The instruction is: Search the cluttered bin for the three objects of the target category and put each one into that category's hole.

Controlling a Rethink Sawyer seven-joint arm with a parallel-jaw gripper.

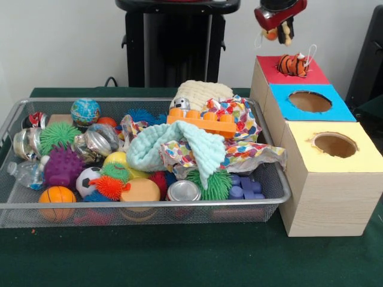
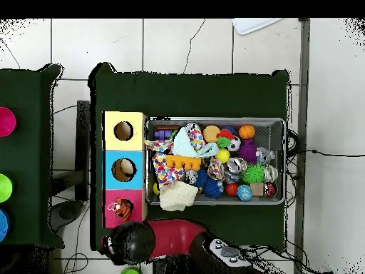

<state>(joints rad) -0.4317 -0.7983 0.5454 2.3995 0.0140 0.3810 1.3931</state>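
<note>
Front view shows a green-covered table (image 1: pixel 179 257) before a pale wall; overhead, a white tiled floor (image 2: pixel 178 43) surrounds it. No writing is readable. A wire basket (image 1: pixel 149 200) of balls, cloths and blocks fills the table's middle. An orange, black-striped plush tiger (image 1: pixel 292 64) lies on the red hole (image 1: pixel 311 75) at the box's robot-side end. The end effector (image 1: pixel 280 27) hangs above it, gripping a small orange and cream toy.

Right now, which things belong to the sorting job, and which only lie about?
Job:
- silver wire-mesh bin
- orange striped plush tiger on the red-surround hole
- gripper

Lying about:
- orange plastic brick
- green spiky ball
- globe ball
</note>
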